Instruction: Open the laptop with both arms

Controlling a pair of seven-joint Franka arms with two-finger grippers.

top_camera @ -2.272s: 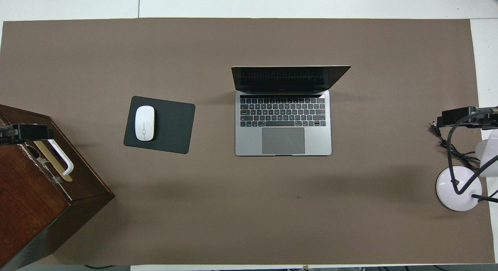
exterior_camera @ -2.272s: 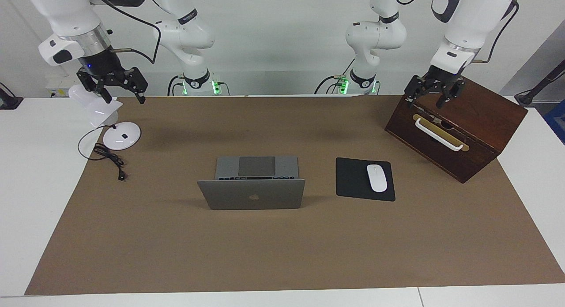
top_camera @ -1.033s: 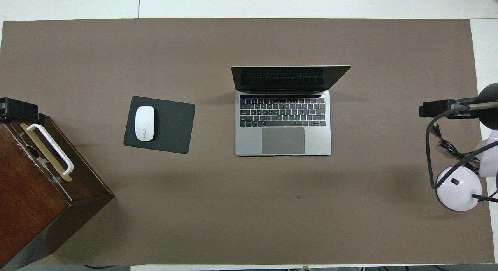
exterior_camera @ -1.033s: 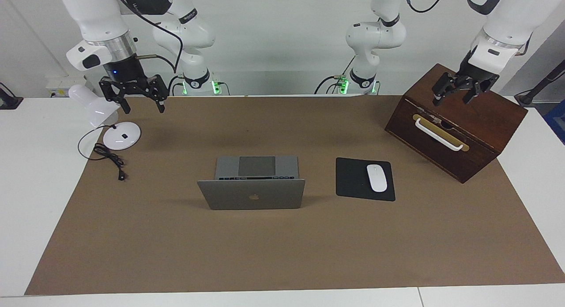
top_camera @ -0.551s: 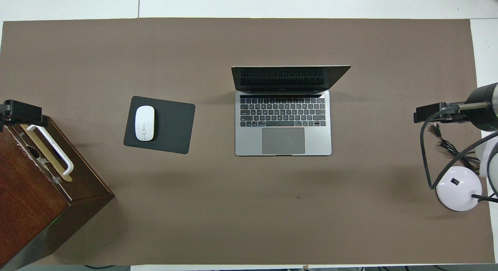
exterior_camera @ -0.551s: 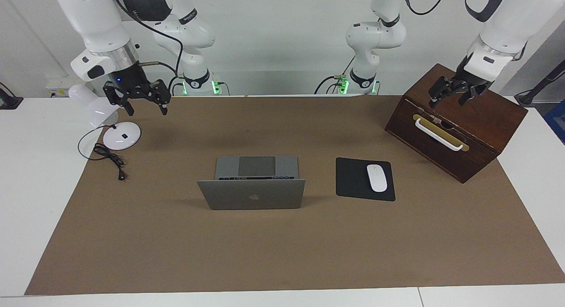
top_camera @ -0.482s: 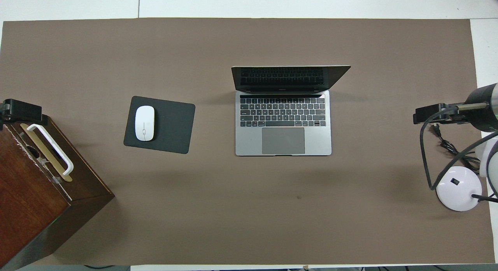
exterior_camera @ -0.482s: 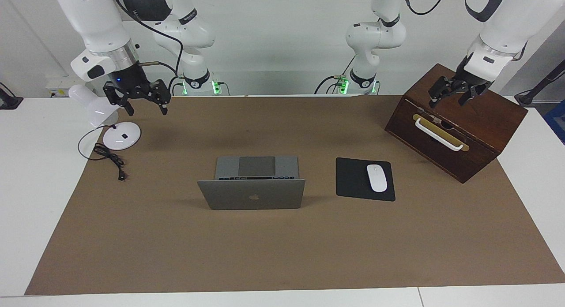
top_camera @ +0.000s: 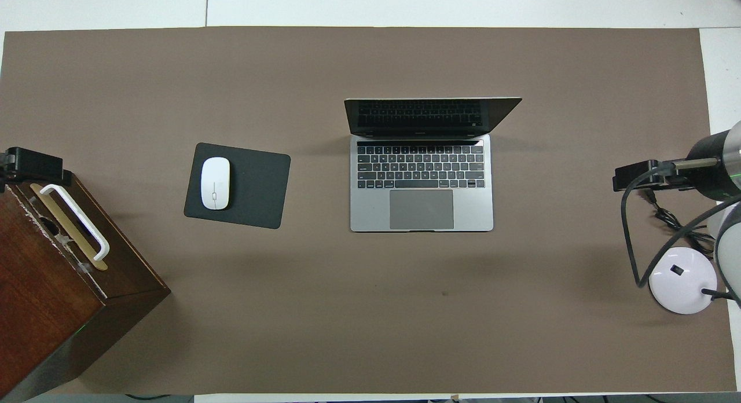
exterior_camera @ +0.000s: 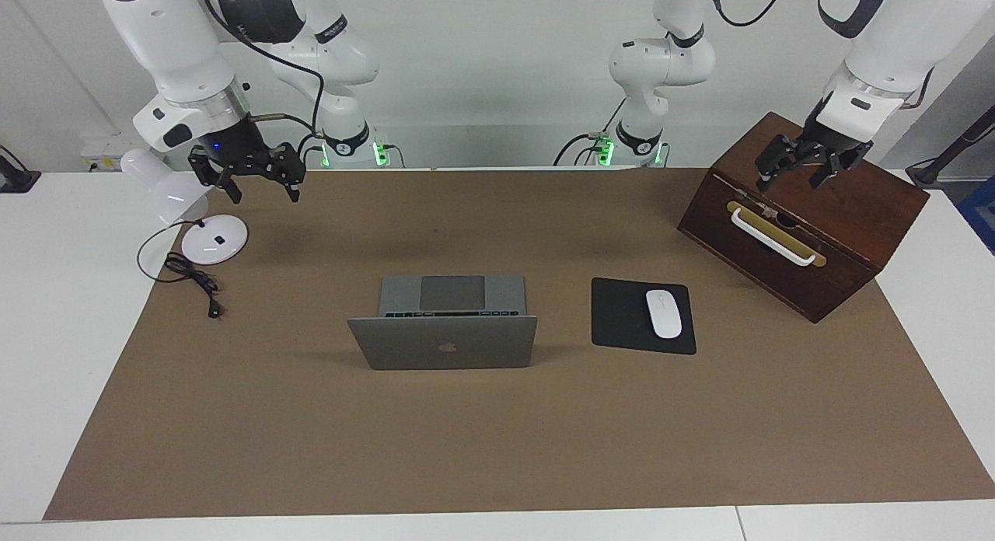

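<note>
The right gripper (exterior_camera: 260, 183) hangs with jaws spread open and empty over the mat (exterior_camera: 497, 448) near the lamp (exterior_camera: 210, 238), and the left gripper (exterior_camera: 801, 166) hangs with jaws open and empty over the wooden box (exterior_camera: 847, 214). Well apart from both, the laptop (exterior_camera: 447, 323) sits mid-tabletop with its lid raised and keyboard showing. Beside it, toward the left arm's end, a mouse (exterior_camera: 663, 313) lies on a black pad (exterior_camera: 622, 315).

The laptop (exterior_camera: 442, 331) sits mid-mat, with the mouse (exterior_camera: 663, 313) on its pad (exterior_camera: 622, 315) beside it toward the left arm's end.
</note>
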